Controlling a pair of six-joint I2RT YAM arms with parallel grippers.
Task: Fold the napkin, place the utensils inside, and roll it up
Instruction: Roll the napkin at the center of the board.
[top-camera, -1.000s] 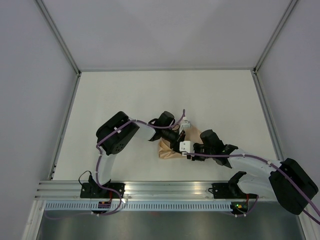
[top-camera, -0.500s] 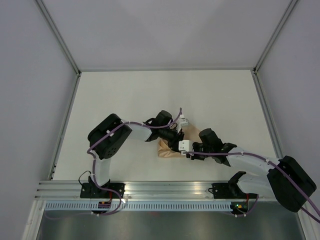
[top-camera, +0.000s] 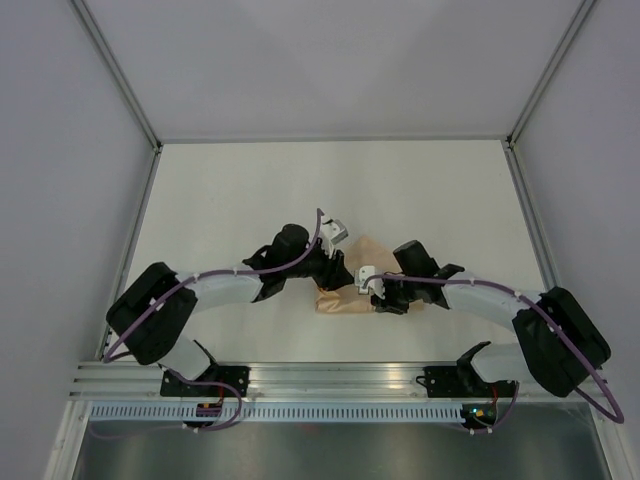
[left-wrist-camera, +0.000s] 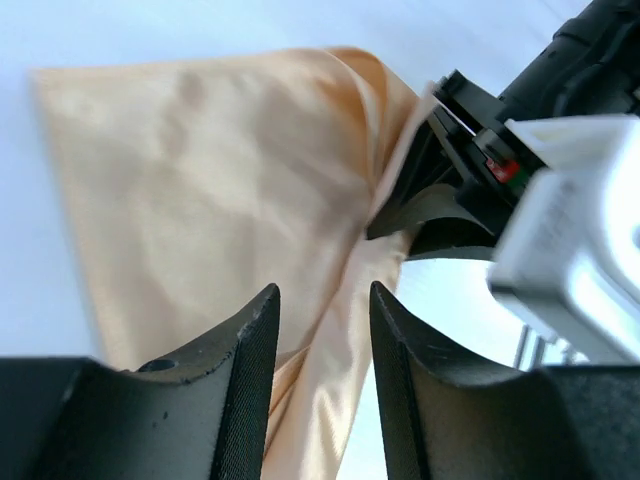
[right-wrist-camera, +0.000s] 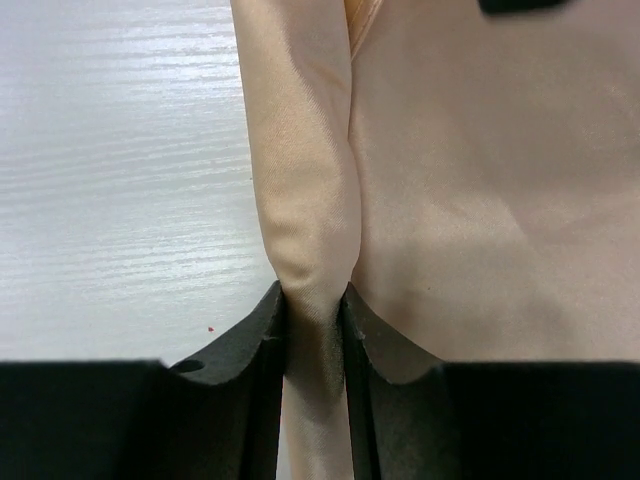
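While both arms reach in over the white desk (top-camera: 300, 190), the napkin (top-camera: 338, 303) lies bunched near its middle, between them. My right claw (right-wrist-camera: 315, 300) is pinched tight on a raised fold of the cloth. My left claw (left-wrist-camera: 322, 300) is narrow, raised above the napkin with nothing in the gap. Plain grey walls (top-camera: 330, 60) box the desk in, and a metal rail (top-camera: 330, 378) runs along the near edge.
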